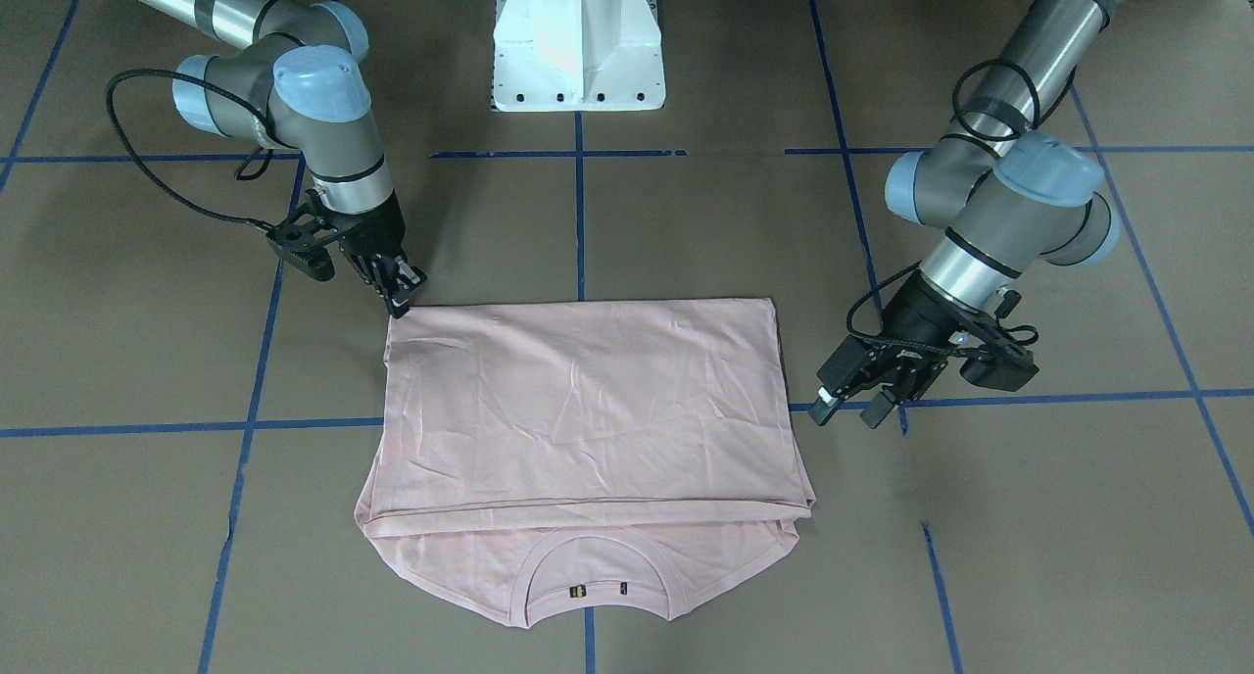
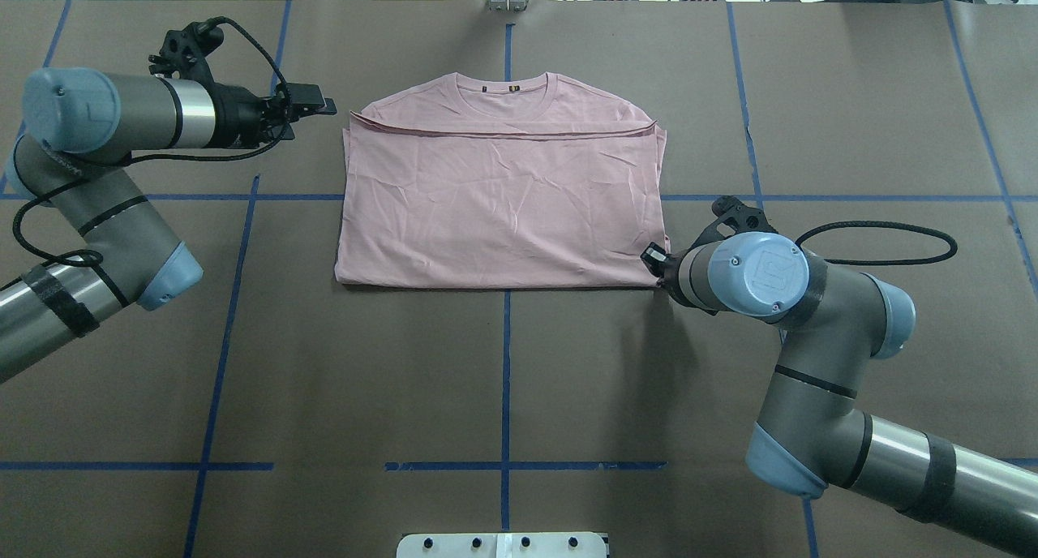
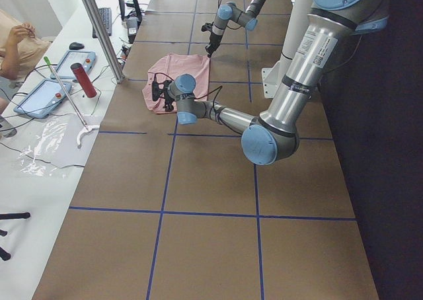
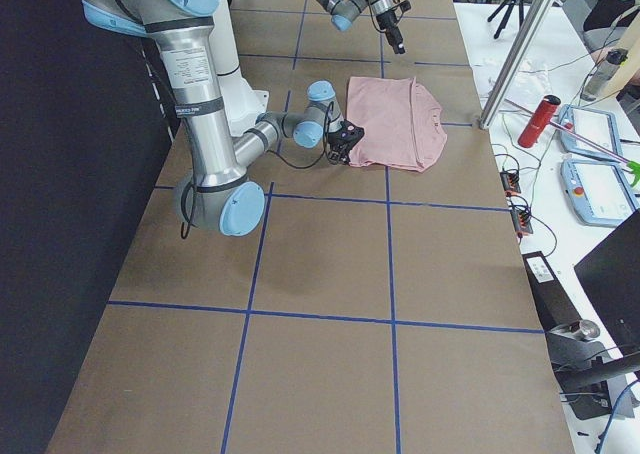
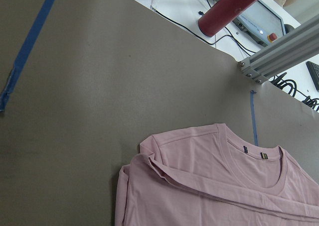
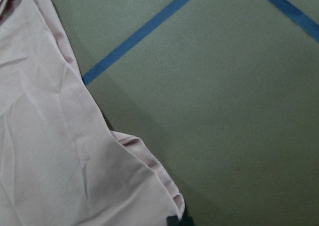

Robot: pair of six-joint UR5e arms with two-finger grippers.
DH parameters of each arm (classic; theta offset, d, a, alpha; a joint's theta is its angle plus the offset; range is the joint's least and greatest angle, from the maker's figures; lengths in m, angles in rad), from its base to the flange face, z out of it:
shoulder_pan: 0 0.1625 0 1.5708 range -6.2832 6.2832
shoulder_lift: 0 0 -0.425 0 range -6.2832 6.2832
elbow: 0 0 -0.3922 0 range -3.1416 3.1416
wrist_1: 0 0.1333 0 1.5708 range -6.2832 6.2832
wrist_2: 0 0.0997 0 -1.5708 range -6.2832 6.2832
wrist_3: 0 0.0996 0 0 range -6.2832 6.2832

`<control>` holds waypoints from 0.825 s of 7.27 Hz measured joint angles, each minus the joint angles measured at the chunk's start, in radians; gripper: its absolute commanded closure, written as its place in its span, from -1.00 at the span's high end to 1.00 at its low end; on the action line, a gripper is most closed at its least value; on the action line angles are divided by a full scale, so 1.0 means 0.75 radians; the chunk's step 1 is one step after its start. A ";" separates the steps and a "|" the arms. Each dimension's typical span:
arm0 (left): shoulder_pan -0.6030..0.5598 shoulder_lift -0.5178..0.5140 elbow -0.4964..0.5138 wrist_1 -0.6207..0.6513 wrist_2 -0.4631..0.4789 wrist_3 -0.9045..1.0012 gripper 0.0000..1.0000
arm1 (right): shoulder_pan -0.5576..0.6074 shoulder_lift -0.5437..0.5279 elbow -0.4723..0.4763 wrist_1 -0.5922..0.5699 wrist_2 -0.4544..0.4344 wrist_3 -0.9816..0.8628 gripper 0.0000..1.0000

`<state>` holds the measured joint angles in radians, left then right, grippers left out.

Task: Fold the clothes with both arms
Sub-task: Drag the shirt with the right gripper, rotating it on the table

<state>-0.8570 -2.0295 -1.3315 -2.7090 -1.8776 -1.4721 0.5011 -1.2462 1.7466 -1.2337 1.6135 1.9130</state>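
Note:
The pale pink T-shirt (image 1: 588, 400) lies flat on the brown table, folded in half, with the collar (image 1: 598, 566) on the side away from the robot. Its print is hidden. It also shows in the overhead view (image 2: 503, 201) and both wrist views (image 5: 209, 186) (image 6: 50, 151). My right gripper (image 1: 400, 305) is down at the folded corner nearest the robot (image 2: 653, 259), its fingers together on the cloth edge. My left gripper (image 1: 847, 411) is open and empty, held just off the shirt's other side near the shoulder (image 2: 324, 104).
The white pedestal base (image 1: 578, 47) stands at the table's robot side. Blue tape lines cross the table. A red bottle (image 5: 229, 7), an aluminium post (image 5: 284, 52) and tablets sit on the white bench past the far edge. An operator (image 3: 16, 42) sits there.

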 measured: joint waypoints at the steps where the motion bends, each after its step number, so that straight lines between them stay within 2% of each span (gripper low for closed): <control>1: 0.001 0.000 0.000 0.000 0.000 0.000 0.89 | 0.011 0.000 0.021 -0.004 0.006 0.000 -1.00; 3: 0.001 -0.002 0.000 0.000 0.000 -0.002 0.88 | 0.011 -0.036 0.155 -0.076 0.021 -0.002 -1.00; 4: 0.002 -0.002 -0.001 0.000 0.000 -0.003 0.88 | -0.030 -0.105 0.291 -0.139 0.040 0.000 -1.00; 6: 0.006 -0.003 -0.004 0.000 -0.002 -0.001 0.88 | -0.198 -0.345 0.607 -0.191 0.104 0.006 -1.00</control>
<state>-0.8525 -2.0320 -1.3343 -2.7090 -1.8793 -1.4731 0.3527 -1.5052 2.2017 -1.3766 1.6916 1.9177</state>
